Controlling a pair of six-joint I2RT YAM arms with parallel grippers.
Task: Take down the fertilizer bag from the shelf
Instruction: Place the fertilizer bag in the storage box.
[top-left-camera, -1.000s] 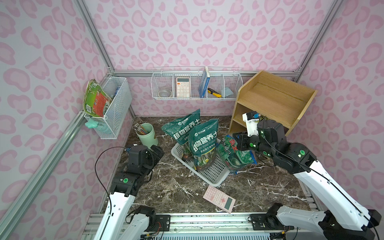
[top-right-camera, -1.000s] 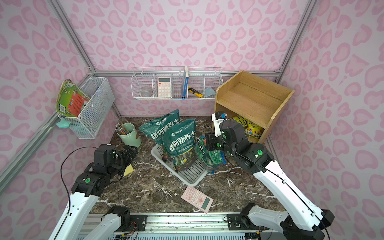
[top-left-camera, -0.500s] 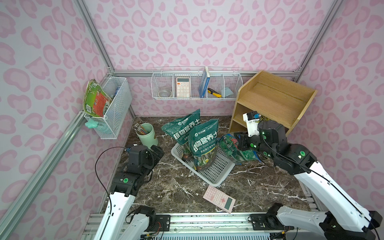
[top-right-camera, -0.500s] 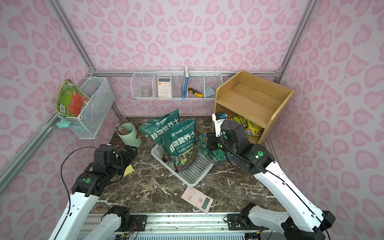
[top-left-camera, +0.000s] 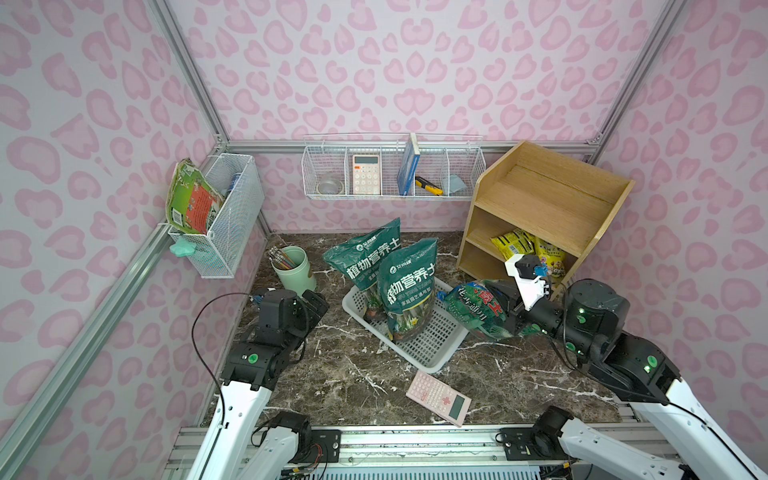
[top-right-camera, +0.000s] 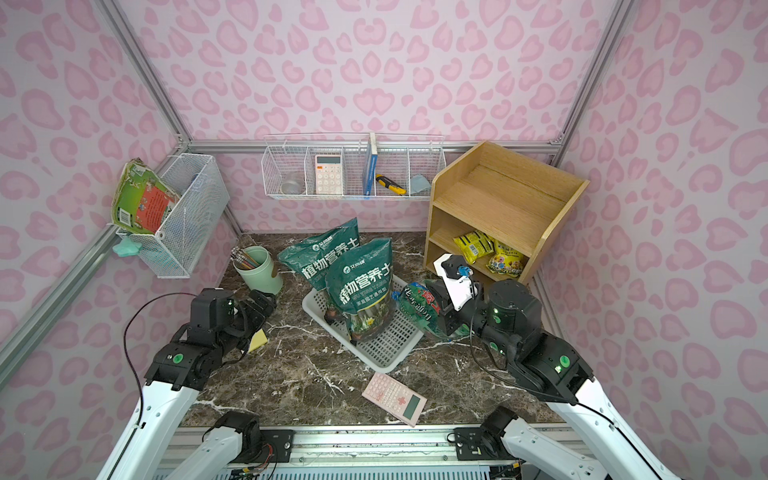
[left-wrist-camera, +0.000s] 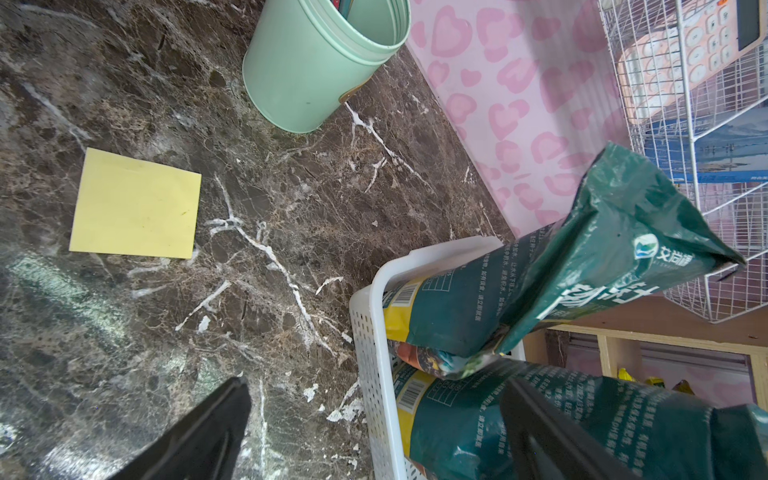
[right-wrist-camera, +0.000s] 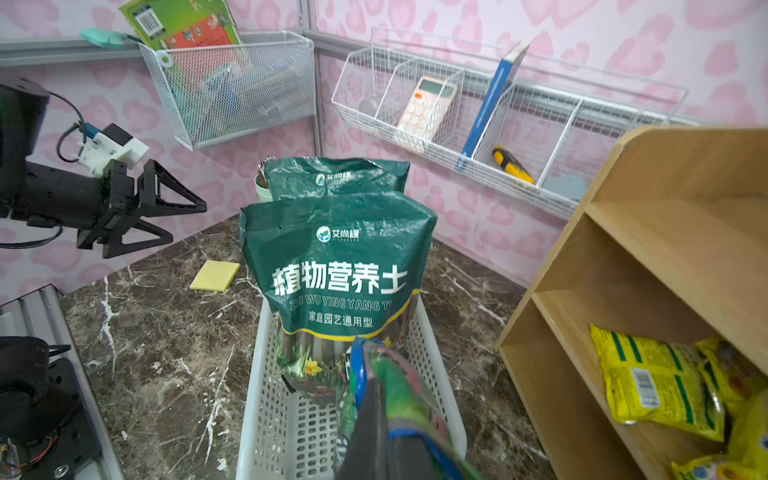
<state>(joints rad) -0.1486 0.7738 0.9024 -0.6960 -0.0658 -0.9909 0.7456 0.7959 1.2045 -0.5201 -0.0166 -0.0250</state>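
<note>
My right arm has drawn back from the light wood-grain stepped shelf (top-left-camera: 552, 199) over the last second. My left gripper (top-left-camera: 317, 303) hangs open above the dark marble tabletop (top-left-camera: 353, 374). The white perforated plastic basket (top-left-camera: 432, 365) holds two dark green soil bags (top-left-camera: 409, 286). Beside its rim my right gripper (top-left-camera: 510, 311) is clamped on the glossy green printed fertilizer bag (top-left-camera: 469, 309) — off the shelf, just in front of it.
</note>
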